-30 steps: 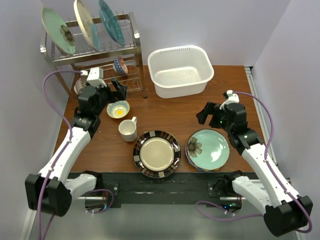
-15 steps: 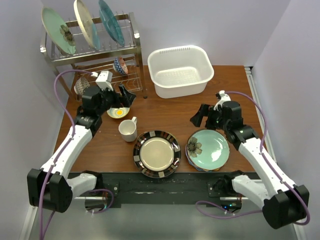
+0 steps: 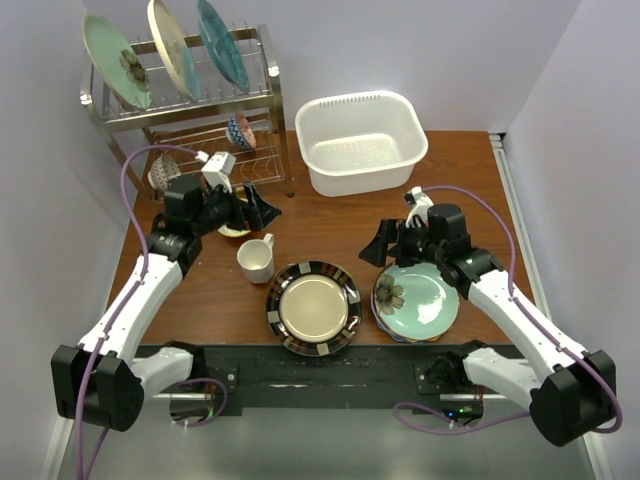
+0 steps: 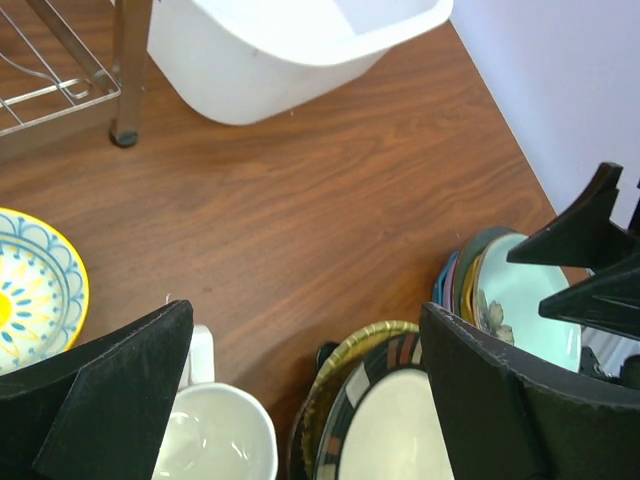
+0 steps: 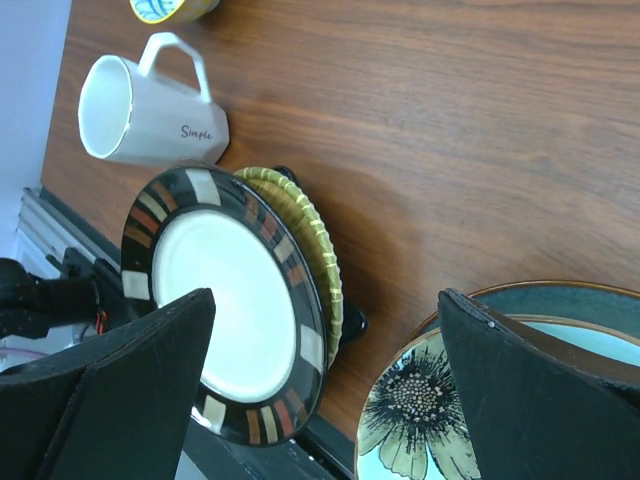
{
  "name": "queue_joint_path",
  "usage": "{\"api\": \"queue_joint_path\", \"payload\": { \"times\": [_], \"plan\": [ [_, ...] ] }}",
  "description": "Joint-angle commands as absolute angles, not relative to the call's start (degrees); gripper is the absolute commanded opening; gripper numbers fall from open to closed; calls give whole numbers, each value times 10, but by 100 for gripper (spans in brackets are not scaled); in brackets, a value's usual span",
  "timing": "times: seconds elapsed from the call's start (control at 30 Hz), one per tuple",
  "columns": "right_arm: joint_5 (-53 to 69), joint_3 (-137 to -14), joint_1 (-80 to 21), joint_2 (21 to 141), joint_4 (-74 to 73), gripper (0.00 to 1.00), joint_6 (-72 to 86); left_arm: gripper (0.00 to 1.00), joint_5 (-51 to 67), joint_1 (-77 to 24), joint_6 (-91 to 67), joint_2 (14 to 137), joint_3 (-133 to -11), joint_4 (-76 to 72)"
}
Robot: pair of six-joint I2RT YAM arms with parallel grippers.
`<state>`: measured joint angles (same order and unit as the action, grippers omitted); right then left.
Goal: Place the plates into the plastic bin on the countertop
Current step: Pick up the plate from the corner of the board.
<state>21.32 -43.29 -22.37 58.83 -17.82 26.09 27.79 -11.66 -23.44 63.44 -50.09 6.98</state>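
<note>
The striped plate [image 3: 313, 307], black-rimmed with a pale gold centre, lay at the near edge of the desk [image 3: 330, 225], left of centre. It rested on a second plate [image 5: 325, 255], of which only a ribbed yellow-green rim showed. A small dark object beneath that rim could not be identified. Just to the right lay the mint plate [image 3: 420, 300] with a flower print, topmost of a stack. Of the plates below it only thin coloured edges [image 4: 455, 280] were visible, too few to count. Three further plates stood on edge in the top tier of the wire rack [image 3: 200, 105] at the far left corner: a mint one [image 3: 112, 58], a cream one [image 3: 168, 45] and a teal one [image 3: 222, 42]. The white bin [image 3: 355, 182] stood at the far side of the desk, well apart from both stacks.

The right hand [image 3: 383, 243] hovered at the mint plate's left edge, fingers spread wide with nothing between them. It was well clear above the plates. The left hand [image 3: 258, 207] was over the desk beyond the white mug [image 3: 257, 260], fingers likewise spread and gripping nothing. In the top view it covered most of a small yellow-and-blue bowl [image 4: 30, 285]. The left wrist view cut off that bowl, the mug and the bin at the frame edges.
</note>
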Motion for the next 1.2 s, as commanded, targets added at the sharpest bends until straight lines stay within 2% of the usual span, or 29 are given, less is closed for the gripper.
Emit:
{"api": "queue_joint_path", "payload": {
  "times": [0.0,0.33,0.77,1.17],
  "plan": [
    [239,-420,-230,591,-145,97,259,99,306,-120,-244,614,-492,113],
    [256,-418,-238,608,-132,97,256,99,346,-119,-259,599,-479,164],
    [279,-412,-248,644,-112,93,257,98,388,-119,-270,531,-454,280],
    [308,-410,-254,667,-105,90,252,97,400,-120,-236,532,-440,392]
  ]
}}
